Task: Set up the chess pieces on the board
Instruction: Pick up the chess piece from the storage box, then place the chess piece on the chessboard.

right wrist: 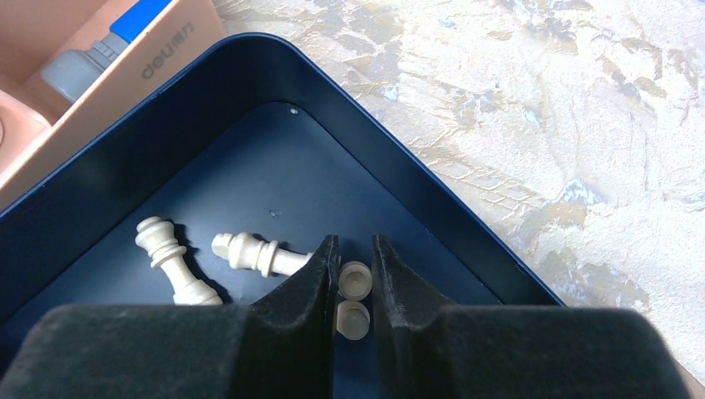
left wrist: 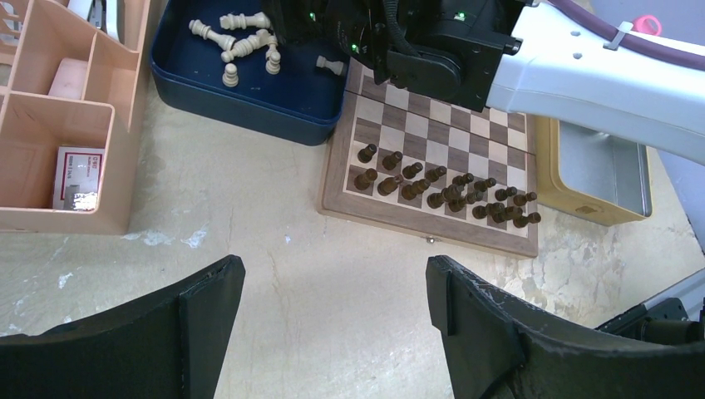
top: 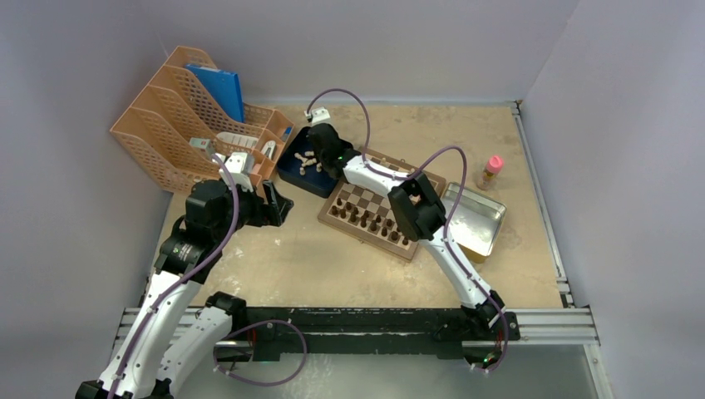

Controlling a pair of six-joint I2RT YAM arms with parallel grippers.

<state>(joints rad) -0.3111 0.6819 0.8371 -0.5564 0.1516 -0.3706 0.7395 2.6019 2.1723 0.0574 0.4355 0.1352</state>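
My right gripper [right wrist: 356, 249] reaches down into the dark blue tray [right wrist: 249, 150] and is shut on a small beige chess piece [right wrist: 355, 283], seen end-on between its fingers. Two more beige pieces [right wrist: 172, 264] lie on the tray floor to its left. In the left wrist view several beige pieces [left wrist: 237, 41] lie in the tray [left wrist: 241, 104]. The board [left wrist: 432, 125] carries two rows of dark pieces [left wrist: 441, 187] on its near side; no beige piece shows on it. My left gripper [left wrist: 332, 283] is open and empty over bare table left of the board.
A peach mesh desk organizer [top: 191, 116] stands at the back left, touching the tray [top: 291, 173]. A yellow-rimmed metal tin [top: 478, 218] lies right of the board [top: 366, 235]. A small pink-capped bottle [top: 490, 172] stands behind the tin.
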